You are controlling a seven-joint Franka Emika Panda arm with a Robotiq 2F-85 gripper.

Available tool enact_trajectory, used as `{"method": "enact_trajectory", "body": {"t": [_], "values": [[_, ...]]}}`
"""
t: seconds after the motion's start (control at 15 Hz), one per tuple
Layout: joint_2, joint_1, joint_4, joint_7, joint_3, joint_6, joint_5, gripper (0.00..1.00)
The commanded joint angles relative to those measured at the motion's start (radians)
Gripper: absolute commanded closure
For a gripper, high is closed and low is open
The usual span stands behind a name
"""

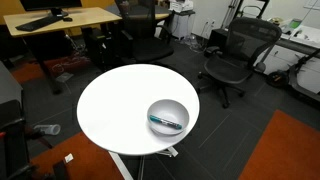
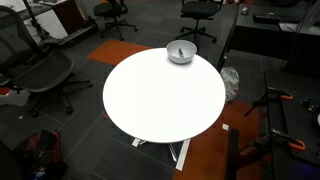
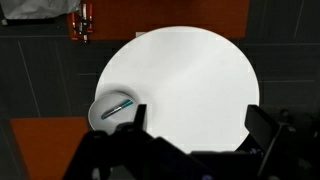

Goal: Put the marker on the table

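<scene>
The teal-blue marker [image 1: 165, 122] lies inside a grey bowl [image 1: 168, 116] near the edge of the round white table [image 1: 120, 105]. The bowl also shows in an exterior view [image 2: 181, 52] at the table's far edge [image 2: 160, 100]. In the wrist view the marker [image 3: 118, 105] lies in the bowl [image 3: 113, 111] at the left rim of the table [image 3: 190, 80]. My gripper [image 3: 197, 125] is high above the table, open and empty, its two dark fingers spread wide. The arm does not show in the exterior views.
Black office chairs [image 1: 235, 60] and a wooden desk [image 1: 60, 20] stand around the table. More chairs [image 2: 40, 70] and orange carpet patches [image 2: 205, 150] surround it. A red-handled object [image 3: 83, 22] lies on the floor.
</scene>
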Motion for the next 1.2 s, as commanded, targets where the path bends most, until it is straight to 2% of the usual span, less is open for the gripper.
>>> {"method": "enact_trajectory", "body": {"t": [0.0, 0.4, 1.13], "values": [[0.001, -0.008, 0.002, -0.003, 0.006, -0.002, 0.003, 0.00], [0.007, -0.008, 0.004, -0.005, 0.003, 0.001, 0.006, 0.00], [0.129, -0.058, 0.004, 0.077, -0.052, 0.189, 0.102, 0.00]]}}
